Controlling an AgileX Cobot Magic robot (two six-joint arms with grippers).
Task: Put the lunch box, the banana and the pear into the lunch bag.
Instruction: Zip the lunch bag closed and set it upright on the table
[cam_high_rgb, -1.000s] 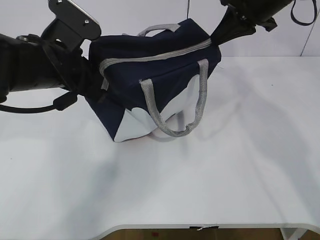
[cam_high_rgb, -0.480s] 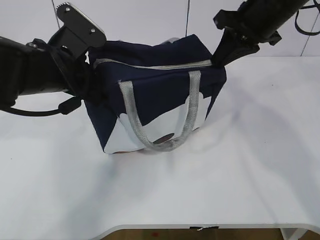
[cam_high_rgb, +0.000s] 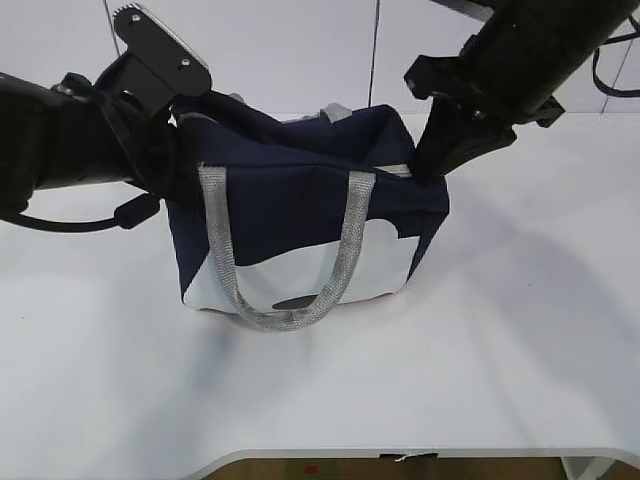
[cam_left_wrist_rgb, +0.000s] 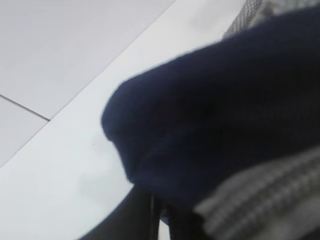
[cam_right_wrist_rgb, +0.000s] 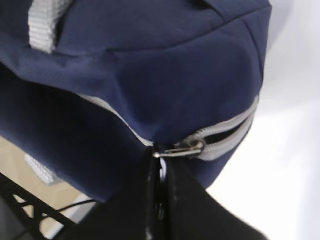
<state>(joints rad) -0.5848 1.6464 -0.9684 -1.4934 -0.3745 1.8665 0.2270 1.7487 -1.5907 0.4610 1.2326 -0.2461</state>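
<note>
The navy lunch bag (cam_high_rgb: 290, 210) stands upright on the white table, its white front panel toward the camera and a grey handle (cam_high_rgb: 285, 315) hanging down the front. At the bag's left end my left gripper (cam_high_rgb: 178, 165) is shut on the navy fabric (cam_left_wrist_rgb: 225, 110), with the dark fingers (cam_left_wrist_rgb: 142, 217) pinched under a fold. My right gripper (cam_high_rgb: 428, 170) is at the bag's right top corner, shut on the metal zipper pull (cam_right_wrist_rgb: 180, 149). The grey zipper (cam_right_wrist_rgb: 227, 131) gapes slightly beside the pull. The lunch box, banana and pear are out of view.
The white table (cam_high_rgb: 480, 350) stretches in front of and to the right of the bag, with its front edge (cam_high_rgb: 420, 452) near the bottom of the exterior view. A pale wall stands behind. Black arm bodies flank the bag on both sides.
The bag has swung from a tilted, lifted pose to upright on the table, its front now facing the camera. The right arm came down and leftward with it. Both grippers stayed shut.
</note>
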